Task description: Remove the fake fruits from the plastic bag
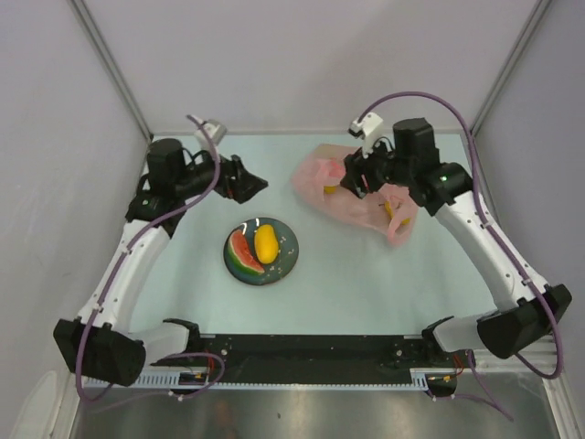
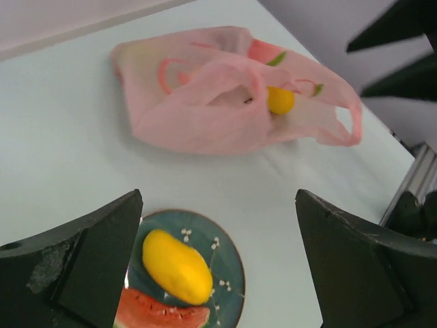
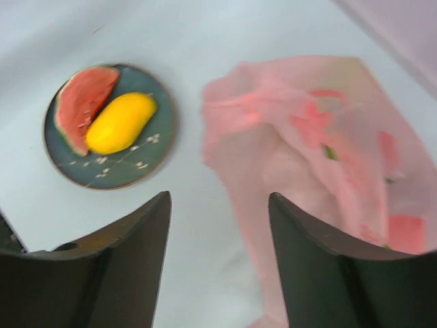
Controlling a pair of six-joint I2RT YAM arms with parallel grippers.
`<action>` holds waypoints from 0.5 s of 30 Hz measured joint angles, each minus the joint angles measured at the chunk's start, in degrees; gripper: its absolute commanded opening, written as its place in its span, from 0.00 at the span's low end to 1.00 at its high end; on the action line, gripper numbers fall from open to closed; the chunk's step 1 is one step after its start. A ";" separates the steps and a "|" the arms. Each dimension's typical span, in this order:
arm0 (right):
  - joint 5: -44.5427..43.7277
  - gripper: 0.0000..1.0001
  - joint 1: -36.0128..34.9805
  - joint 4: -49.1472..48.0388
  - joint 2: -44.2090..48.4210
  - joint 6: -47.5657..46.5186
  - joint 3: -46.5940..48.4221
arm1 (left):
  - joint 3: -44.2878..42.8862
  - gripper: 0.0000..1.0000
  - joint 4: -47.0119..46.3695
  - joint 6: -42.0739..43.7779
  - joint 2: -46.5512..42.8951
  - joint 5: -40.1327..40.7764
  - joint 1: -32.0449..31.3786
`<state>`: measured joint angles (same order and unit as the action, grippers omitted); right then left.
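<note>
Left end effector [image 2: 218, 205] wide open, nothing between its black fingers [image 2: 89, 266]. Pink plastic bag [image 2: 205, 109] lies crumpled on the white surface [image 2: 61, 157], toward its far edge, one handle loop reaching toward the near right. Small yellow fruit [image 2: 280, 100] sits at the bag mouth. Nearer, well apart from the bag, blue plate [image 2: 229, 270] holds a yellow mango [image 2: 176, 265] touching a watermelon slice [image 2: 160, 314].

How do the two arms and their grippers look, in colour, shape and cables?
The left arm and the right arm have white links and black joints, each with a purple cable looped alongside. The left gripper and the right gripper have black, wedge-shaped fingers. A green light shows on the right arm.
</note>
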<state>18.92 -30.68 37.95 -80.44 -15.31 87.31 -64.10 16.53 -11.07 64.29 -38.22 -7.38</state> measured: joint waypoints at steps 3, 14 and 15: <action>0.11 0.52 6.16 -0.44 1.68 -1.22 -1.70 | -6.32 1.00 2.29 6.97 5.35 0.11 -8.15; -4.20 0.46 15.02 -0.39 -17.51 2.23 -9.81 | -20.11 0.90 1.49 9.90 30.38 10.45 -23.69; -4.85 0.46 15.56 -0.22 -17.51 2.23 -10.05 | -21.79 0.76 1.38 9.53 32.79 12.00 -24.37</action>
<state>14.06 -15.11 37.74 -97.95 -13.08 77.25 -85.89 17.91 -1.54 97.08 -26.22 -31.75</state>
